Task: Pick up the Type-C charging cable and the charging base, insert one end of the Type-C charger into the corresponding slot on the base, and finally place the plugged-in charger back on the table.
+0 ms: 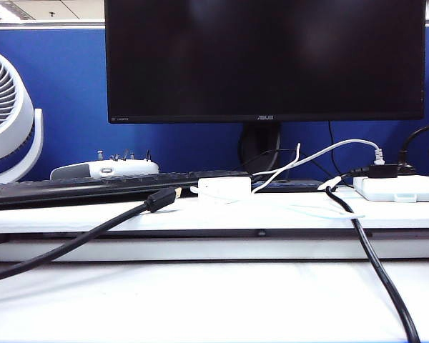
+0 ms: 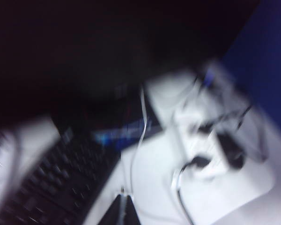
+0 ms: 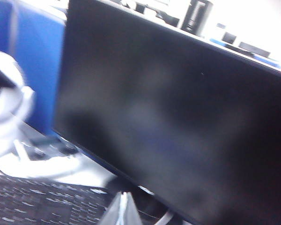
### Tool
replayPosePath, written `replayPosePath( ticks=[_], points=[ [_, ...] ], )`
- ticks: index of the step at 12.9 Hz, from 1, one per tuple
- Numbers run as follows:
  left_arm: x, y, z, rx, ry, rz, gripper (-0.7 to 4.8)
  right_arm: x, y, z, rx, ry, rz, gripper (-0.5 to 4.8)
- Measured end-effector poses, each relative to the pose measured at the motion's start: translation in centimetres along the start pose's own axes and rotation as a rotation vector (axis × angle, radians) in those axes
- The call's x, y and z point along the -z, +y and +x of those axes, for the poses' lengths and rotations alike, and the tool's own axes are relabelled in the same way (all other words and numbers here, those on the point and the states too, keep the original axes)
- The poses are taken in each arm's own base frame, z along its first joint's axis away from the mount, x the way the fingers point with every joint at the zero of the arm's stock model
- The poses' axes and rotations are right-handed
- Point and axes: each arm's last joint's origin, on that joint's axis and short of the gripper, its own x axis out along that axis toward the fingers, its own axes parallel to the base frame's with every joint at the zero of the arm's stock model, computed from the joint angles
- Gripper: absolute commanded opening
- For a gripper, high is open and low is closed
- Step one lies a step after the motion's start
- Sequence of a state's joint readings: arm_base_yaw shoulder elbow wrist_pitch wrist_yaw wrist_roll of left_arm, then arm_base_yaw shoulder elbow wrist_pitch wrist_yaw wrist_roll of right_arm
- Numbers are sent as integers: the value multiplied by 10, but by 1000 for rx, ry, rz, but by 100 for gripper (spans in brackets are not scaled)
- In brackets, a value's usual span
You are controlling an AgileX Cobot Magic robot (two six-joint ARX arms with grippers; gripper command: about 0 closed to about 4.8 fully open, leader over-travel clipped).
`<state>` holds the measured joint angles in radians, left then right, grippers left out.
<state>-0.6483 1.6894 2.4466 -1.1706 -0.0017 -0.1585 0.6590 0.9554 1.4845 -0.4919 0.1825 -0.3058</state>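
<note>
Exterior view, near to far: bare table (image 1: 214, 304), then on its ledge the charging base (image 1: 224, 189) with the Type-C charging cable (image 1: 300, 163) trailing beside it, neither held; left gripper (image 2: 123, 206) and right gripper (image 3: 123, 206) both pinched empty, so I judge the job done, with both jaws drawn away from them.

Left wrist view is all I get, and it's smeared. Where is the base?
Observer: Exterior view: the base sits on the ledge, just before the keyboard.
Operator: My left pincer looks shut, empty, by the keyboard. Cable?
Observer: The thin white cable rises just right of the base.
Operator: Right pincer?
Observer: Right wrist view: right pincer shut, empty, facing the monitor.
</note>
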Motion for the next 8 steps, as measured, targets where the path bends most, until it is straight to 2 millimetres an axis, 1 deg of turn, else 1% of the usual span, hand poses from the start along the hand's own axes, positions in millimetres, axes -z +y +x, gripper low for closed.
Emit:
replayPosePath(
  ticks=[1,2,3,4,5,6,7,8],
  points=[
    [-3,0,-34,-9,-65,23,-6,-1,0,-4,-27,-13,17,-2],
    [0,2,-91,-46,-159,75,-6,0,-1,-10,-47,-13,35,-2],
    [7,4,-137,-72,-229,115,-6,5,1,-12,-52,-4,37,-2],
    [18,6,-176,-92,-274,133,-6,18,5,-12,-62,26,40,-2],
    [34,10,-216,-125,-315,143,-6,36,11,-11,-75,60,57,-2],
    [51,14,-251,-181,-353,152,-6,57,20,-9,-91,73,84,-2],
    [70,19,-284,-241,-395,161,-6,84,31,-13,-110,68,93,-2],
    [91,24,-315,-284,-432,156,-6,105,39,-17,-117,36,101,-2]
  ],
)
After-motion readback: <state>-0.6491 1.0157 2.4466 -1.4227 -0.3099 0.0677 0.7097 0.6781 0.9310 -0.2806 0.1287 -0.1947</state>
